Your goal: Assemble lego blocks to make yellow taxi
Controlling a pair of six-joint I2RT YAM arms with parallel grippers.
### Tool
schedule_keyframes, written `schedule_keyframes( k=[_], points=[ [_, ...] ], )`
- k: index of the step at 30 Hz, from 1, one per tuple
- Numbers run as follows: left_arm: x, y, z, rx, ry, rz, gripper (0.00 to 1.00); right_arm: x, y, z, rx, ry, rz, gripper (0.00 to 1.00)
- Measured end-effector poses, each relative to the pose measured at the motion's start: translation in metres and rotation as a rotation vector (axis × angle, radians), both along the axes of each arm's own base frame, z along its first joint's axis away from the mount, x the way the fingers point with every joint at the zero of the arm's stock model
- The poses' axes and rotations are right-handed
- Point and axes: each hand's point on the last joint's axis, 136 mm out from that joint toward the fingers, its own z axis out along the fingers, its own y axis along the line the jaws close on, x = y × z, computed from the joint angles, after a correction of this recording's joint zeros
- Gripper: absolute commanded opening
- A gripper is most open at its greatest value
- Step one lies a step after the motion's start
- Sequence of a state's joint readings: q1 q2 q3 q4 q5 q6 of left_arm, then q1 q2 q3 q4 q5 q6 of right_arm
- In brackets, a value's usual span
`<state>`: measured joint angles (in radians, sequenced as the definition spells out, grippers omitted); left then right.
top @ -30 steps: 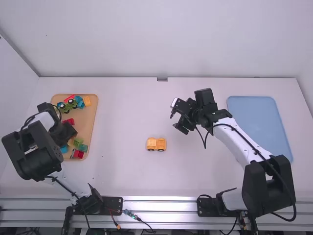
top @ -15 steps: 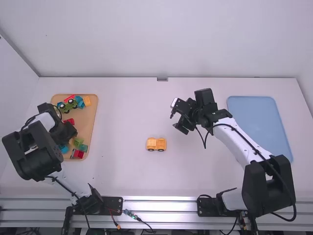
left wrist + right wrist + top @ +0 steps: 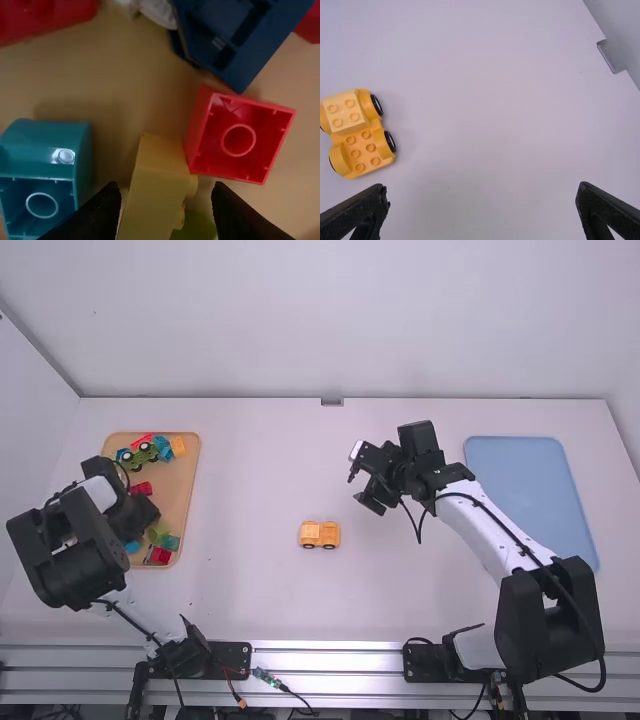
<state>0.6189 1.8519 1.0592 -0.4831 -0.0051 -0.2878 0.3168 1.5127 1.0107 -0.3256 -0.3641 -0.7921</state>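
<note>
My left gripper (image 3: 142, 515) is low over the block tray (image 3: 178, 495) at the left. In the left wrist view the left gripper (image 3: 165, 200) is open, with a yellow block (image 3: 152, 202) between its fingers and a red block (image 3: 242, 140) touching that block. My right gripper (image 3: 362, 485) hangs over the middle of the table; in the right wrist view the right gripper (image 3: 482, 205) stands wide open and holds nothing. The orange-yellow wheeled base (image 3: 328, 534) rests on the table near the centre, a lighter yellow block (image 3: 345, 111) on one end of it.
A teal block (image 3: 40, 175), a dark blue piece (image 3: 240, 35) and another red piece (image 3: 45, 17) lie around the left fingers. A green toy vehicle (image 3: 140, 454) is at the tray's far end. The blue tray (image 3: 520, 485) lies at the right.
The left arm has moved slightly down over the block tray. The right arm and the wheeled base have stayed where they were.
</note>
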Motion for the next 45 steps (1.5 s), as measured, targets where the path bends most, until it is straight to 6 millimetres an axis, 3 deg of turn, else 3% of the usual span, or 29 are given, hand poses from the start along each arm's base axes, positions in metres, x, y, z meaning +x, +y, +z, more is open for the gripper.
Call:
schedule_keyframes(
  k=[23, 29, 45],
  points=[
    [-0.0008, 0.0000, -0.0053, 0.023, 0.001, -0.095, 0.52, -0.0018, -0.0007, -0.0014, -0.004, 0.009, 0.000, 0.99],
    [0.0035, 0.0031, -0.0051, 0.040, -0.018, -0.099, 0.36, -0.0019, -0.0006, -0.0014, -0.003, 0.010, -0.001, 0.99],
    [0.0017, 0.0034, -0.0063, 0.048, -0.016, -0.100, 0.21, -0.0019, -0.0006, -0.0016, -0.004, 0.009, 0.002, 0.99]
  ],
)
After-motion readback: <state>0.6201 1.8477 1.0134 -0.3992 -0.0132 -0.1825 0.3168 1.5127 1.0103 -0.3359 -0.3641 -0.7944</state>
